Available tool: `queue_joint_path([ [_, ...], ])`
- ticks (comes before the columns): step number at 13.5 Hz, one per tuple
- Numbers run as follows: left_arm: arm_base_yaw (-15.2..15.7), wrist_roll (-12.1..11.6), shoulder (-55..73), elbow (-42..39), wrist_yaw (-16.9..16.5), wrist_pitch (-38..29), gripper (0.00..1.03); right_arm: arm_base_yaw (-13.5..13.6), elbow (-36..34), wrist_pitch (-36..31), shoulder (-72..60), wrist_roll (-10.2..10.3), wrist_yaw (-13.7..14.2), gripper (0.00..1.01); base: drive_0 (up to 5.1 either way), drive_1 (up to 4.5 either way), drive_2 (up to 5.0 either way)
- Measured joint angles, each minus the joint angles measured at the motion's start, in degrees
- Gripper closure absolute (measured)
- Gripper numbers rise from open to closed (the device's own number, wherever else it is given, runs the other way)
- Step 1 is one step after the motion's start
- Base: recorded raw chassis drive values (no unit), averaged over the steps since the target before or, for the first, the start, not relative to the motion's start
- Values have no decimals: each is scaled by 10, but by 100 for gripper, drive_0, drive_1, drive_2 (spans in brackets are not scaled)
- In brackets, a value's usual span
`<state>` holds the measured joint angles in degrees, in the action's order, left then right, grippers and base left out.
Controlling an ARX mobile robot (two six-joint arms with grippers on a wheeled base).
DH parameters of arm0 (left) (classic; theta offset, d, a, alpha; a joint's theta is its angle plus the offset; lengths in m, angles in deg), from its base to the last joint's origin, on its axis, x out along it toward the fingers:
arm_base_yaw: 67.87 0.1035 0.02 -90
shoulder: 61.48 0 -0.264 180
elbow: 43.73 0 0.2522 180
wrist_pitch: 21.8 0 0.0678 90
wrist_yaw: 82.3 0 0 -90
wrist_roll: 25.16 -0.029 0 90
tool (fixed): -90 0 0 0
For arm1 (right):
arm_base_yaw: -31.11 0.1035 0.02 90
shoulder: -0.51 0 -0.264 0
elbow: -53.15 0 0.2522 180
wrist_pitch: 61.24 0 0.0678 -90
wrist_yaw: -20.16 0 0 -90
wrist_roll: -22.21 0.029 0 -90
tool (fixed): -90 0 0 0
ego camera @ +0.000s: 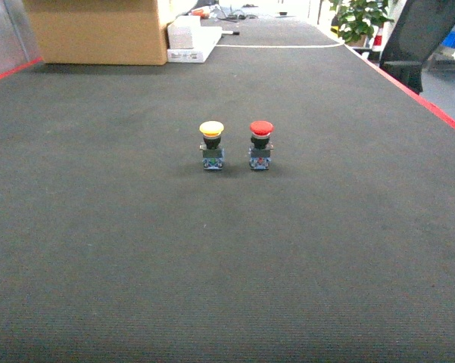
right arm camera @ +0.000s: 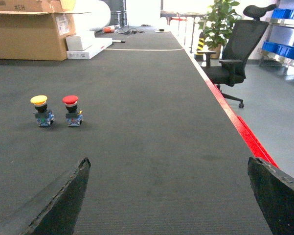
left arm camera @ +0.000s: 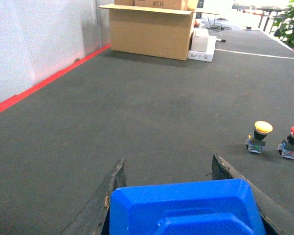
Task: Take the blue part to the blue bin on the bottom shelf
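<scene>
**Blue part in the left gripper, blue bins only partly in sight**

Across the head view, neither arm appears. At centre frame the yellow-capped push-button and the red-capped push-button stand upright, side by side and just apart, on dark carpet. A cardboard box sits at upper left. Blue bins on a rack show only in part at the upper right edge, so the base probably has to turn or drive before any placing can be planned.

Low in the left wrist view, the left gripper is clenched around the blue part, whose bright moulded face fills the bottom centre between the two dark fingers. The part's lower portion runs off the bottom edge, so how deep it sits in the jaws cannot be judged. Carrying it well likely means holding the clamp firm, keeping the wrist level, and steering clear of the two buttons at right.

At the bottom corners of the right wrist view, the right gripper stands spread wide with nothing between its fingers. An office chair sits at upper right; behind it, blue crates on racking are cut off by the frame edge, too partial to identify as the target.
</scene>
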<state>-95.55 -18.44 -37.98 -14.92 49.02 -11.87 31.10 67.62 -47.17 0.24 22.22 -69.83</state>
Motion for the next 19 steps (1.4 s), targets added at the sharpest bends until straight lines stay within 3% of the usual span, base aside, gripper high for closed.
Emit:
queue_joint_path([
  [6,0,4,0,0,0,0,59,0,0,0,0,0,0,3,0,0,0],
  [10,-1,4,1,0,0,0,59,0,0,0,0,0,0,3,6,-410,422],
  [19,-1,4,0,-1,0,0,59,0,0,0,0,0,0,3,-127,-127,-127],
])
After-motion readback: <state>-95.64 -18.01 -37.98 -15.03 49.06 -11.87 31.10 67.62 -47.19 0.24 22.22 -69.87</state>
